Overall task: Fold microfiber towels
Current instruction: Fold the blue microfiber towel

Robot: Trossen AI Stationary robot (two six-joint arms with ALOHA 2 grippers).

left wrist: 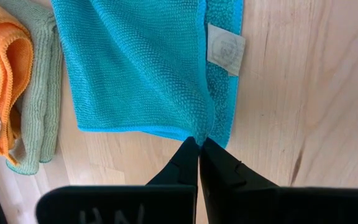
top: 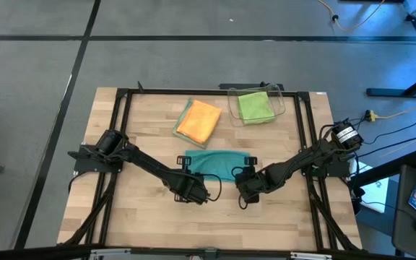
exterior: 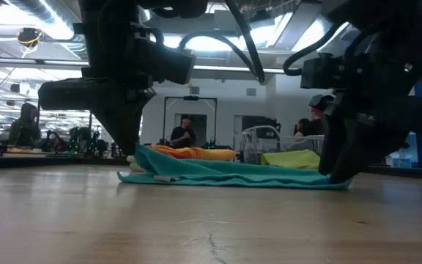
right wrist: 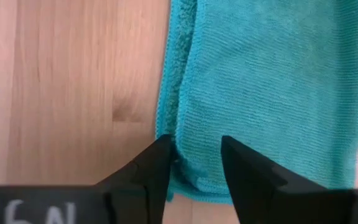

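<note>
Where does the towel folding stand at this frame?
Looks done: the orange towel lies folded on the sage green towel, and the lime green towel sits in the clear bin. In hand: the teal towel, doubled over mid-table; the left gripper is shut on its edge, the right gripper straddles another edge, fingers apart. Left: finishing the teal fold.

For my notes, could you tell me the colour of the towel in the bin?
Lime green, clearest in the high view.
</note>
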